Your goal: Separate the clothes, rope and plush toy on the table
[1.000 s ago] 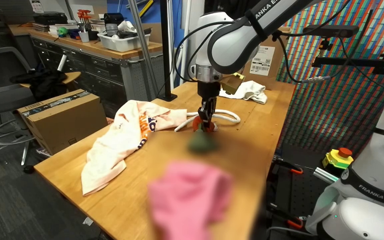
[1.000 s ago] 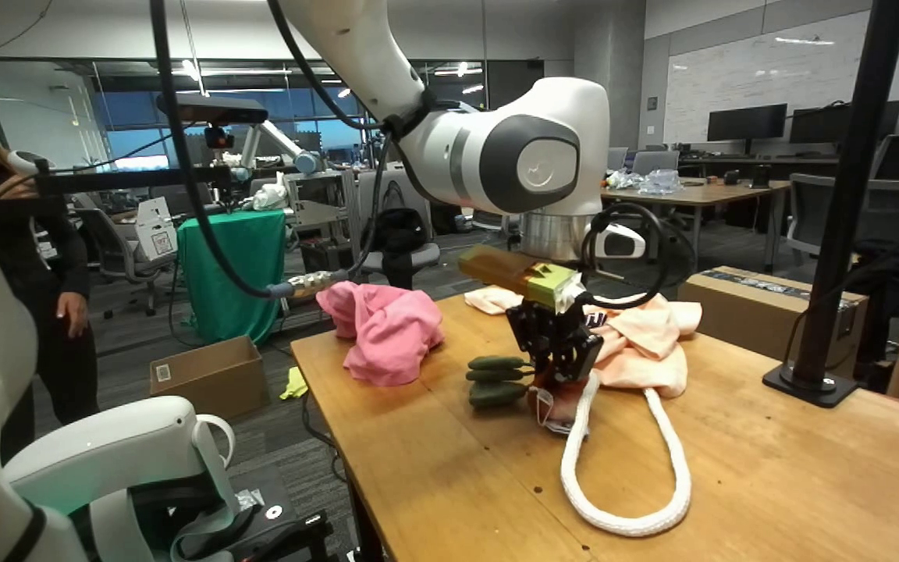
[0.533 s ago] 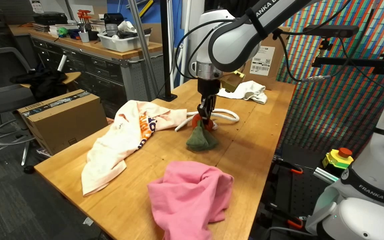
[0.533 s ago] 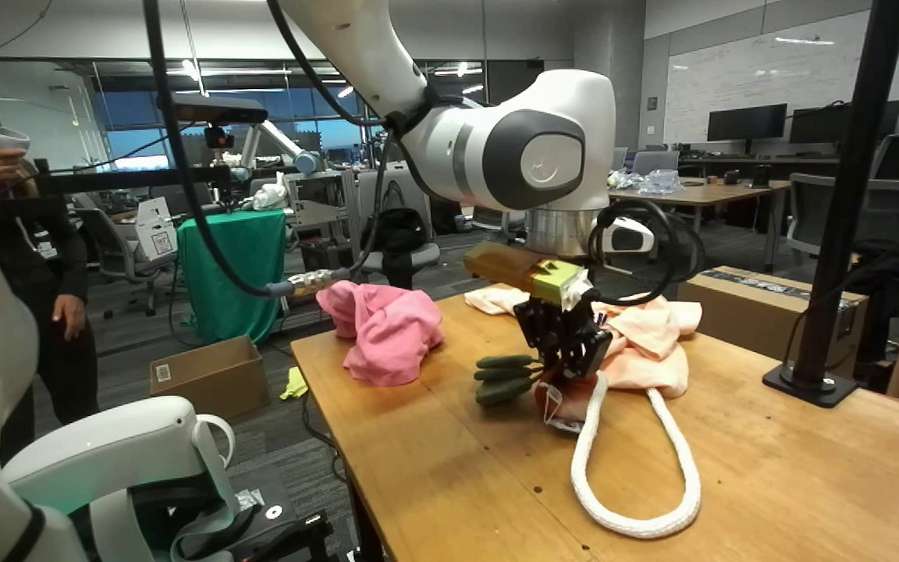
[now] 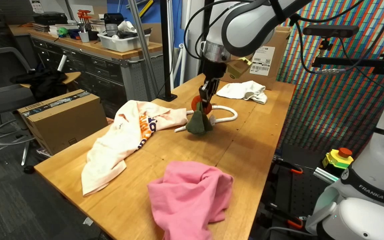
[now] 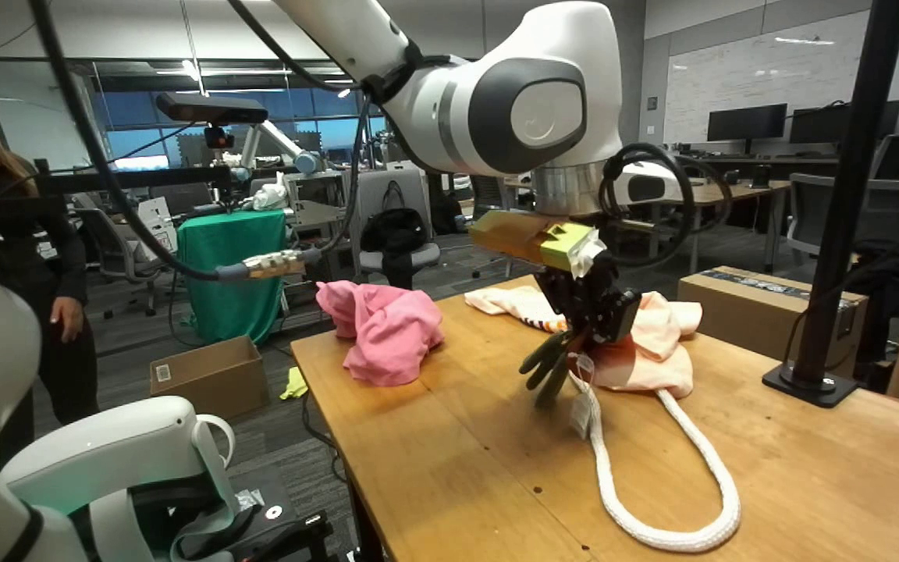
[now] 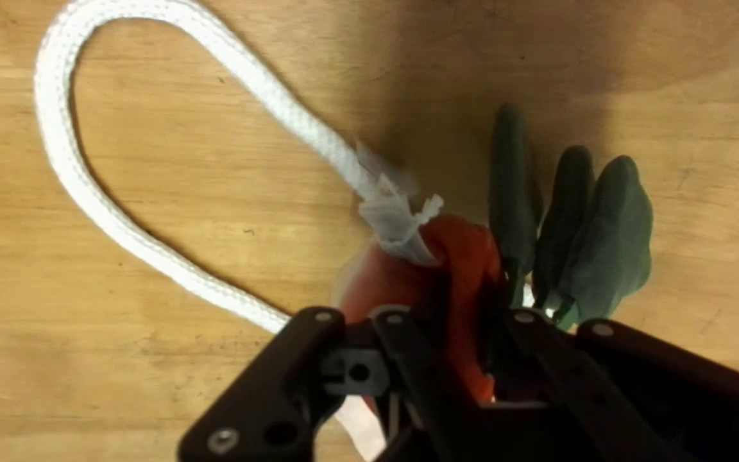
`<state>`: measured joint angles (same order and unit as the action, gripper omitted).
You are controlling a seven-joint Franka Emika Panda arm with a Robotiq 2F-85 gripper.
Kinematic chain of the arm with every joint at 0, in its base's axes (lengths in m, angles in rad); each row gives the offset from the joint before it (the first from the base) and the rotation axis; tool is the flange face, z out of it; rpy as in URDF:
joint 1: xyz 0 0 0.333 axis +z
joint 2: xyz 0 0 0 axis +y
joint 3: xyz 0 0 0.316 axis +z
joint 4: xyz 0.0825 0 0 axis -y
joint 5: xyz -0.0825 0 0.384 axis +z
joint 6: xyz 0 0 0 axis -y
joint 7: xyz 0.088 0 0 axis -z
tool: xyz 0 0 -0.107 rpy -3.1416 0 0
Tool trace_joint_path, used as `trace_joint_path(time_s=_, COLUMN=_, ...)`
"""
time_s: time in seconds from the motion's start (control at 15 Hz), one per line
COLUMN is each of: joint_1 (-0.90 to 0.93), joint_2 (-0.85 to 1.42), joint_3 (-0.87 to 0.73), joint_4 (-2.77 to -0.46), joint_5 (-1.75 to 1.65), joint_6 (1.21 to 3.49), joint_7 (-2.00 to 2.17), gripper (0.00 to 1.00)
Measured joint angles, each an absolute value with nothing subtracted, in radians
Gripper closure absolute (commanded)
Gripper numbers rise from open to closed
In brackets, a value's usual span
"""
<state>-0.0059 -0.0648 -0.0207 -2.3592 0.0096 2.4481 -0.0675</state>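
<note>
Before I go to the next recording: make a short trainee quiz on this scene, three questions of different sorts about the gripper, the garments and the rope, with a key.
1. Open question: What is the gripper holding, and by which part?
2. True or false: The pink garment lies apart from the cream shirt.
3. Multiple choice: What shape does the visible part of the rope make?
A) A straight line
B) A tight flat coil
C) A wide bend

Key
1. The plush toy, by its red body.
2. True; a gap separates them in both exterior views.
3. C.
</note>
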Motion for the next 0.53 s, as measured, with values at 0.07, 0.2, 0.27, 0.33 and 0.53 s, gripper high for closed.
trace_joint_path(time_s=0.07, joint_1=-0.012, joint_2=-0.089, joint_3=-0.025, joint_4=-2.372, joint_5=0.01, joint_6=2.46, joint_7=-0.064, gripper=0.92)
trace_joint_path(time_s=0.2, joint_1=-0.024, joint_2=-0.138, joint_3=-0.036, joint_4=-2.401, joint_5=0.01, joint_6=2.491, joint_7=-0.055, gripper=0.92)
trace_joint_path(time_s=0.27, joint_1=-0.031, joint_2=-0.16, joint_3=-0.04, joint_4=-2.414, joint_5=0.01, joint_6=2.509, joint_7=-0.051, gripper=0.92)
trace_joint_path(time_s=0.33, joint_1=-0.039, joint_2=-0.181, joint_3=-0.044, joint_4=-2.426, joint_5=0.009, joint_6=2.528, joint_7=-0.046, gripper=0.92)
trace_joint_path(time_s=0.53, joint_1=-0.065, joint_2=-0.223, joint_3=-0.051, joint_4=-2.447, joint_5=-0.005, joint_6=2.573, joint_7=-0.02, gripper=0.92)
